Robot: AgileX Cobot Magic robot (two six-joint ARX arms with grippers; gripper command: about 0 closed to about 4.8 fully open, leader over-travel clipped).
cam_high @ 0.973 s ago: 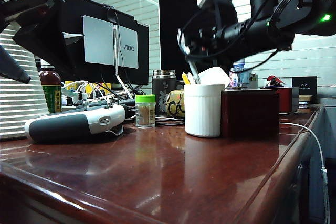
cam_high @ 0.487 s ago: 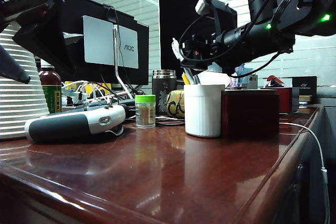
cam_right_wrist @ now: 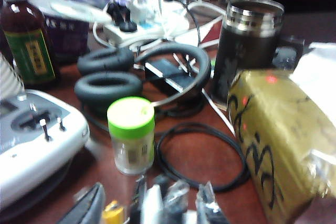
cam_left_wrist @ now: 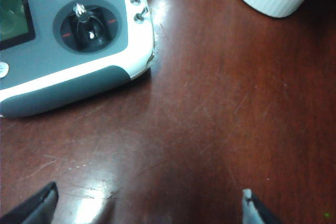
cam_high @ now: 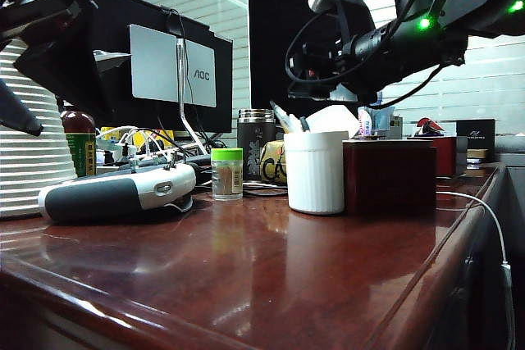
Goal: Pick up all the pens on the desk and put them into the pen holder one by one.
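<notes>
Mostly hidden: right claw point(cam_high: 305, 81) above pen holder point(cam_high: 315, 171), gap unclear; left claw point(cam_left_wrist: 149, 203) wide, tips cropped.

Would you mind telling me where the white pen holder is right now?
In the exterior view the white pen holder stands right of centre on the desk, touching or nearly touching the dark red box on its right, with the green-lidded jar to its left.

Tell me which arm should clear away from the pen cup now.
Right. The right gripper hangs just above the white cup, where the pen already stands. The left gripper hovers open over bare desk beside the remote.
</notes>
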